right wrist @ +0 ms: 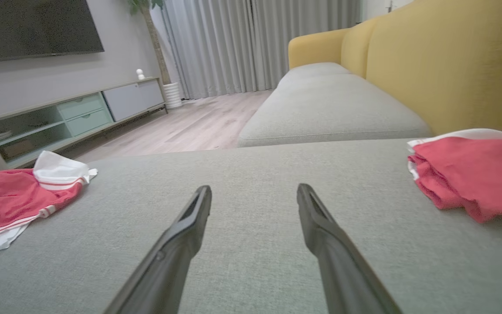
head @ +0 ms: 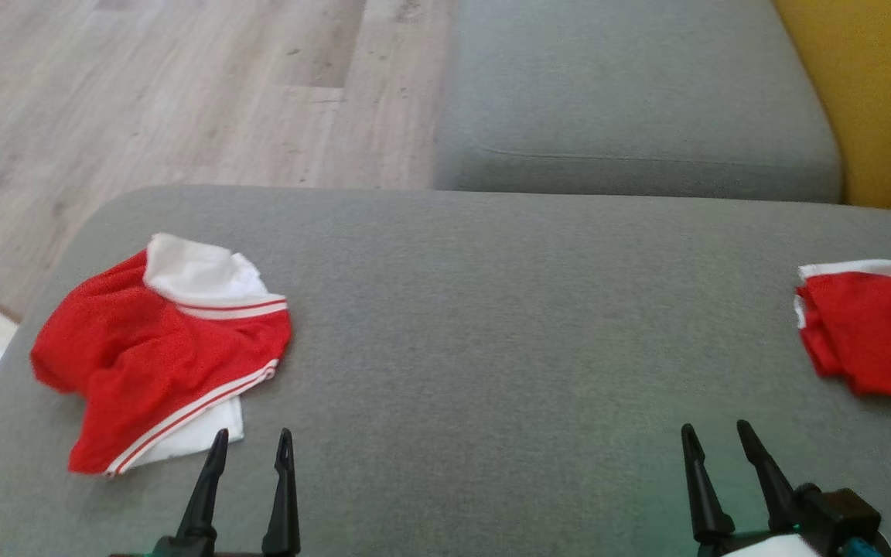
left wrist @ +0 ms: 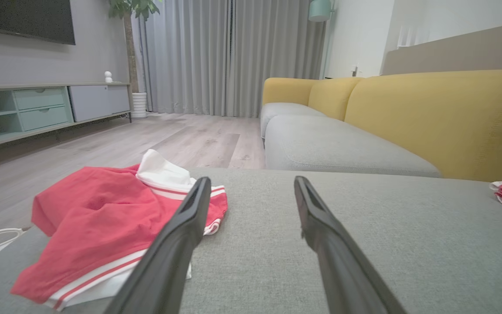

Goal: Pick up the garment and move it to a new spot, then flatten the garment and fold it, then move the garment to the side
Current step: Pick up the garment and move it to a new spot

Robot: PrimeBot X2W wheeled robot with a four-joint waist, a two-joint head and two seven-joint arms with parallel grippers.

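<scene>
Head view: crumpled garment (head: 159, 348), perhaps shorts.

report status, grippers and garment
Jaws open, empty: left gripper, right gripper. On grey cushion, crumpled red garment untouched, by left gripper. Far right, second red garment, apart.

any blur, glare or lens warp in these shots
Head view: soft all over, red garment edges smeared, faint green glow by the right gripper. Left wrist view: left gripper blurred close up, room sharper, edges stretched. Right wrist view: even light, no glare, soft shadow under the second garment.
</scene>
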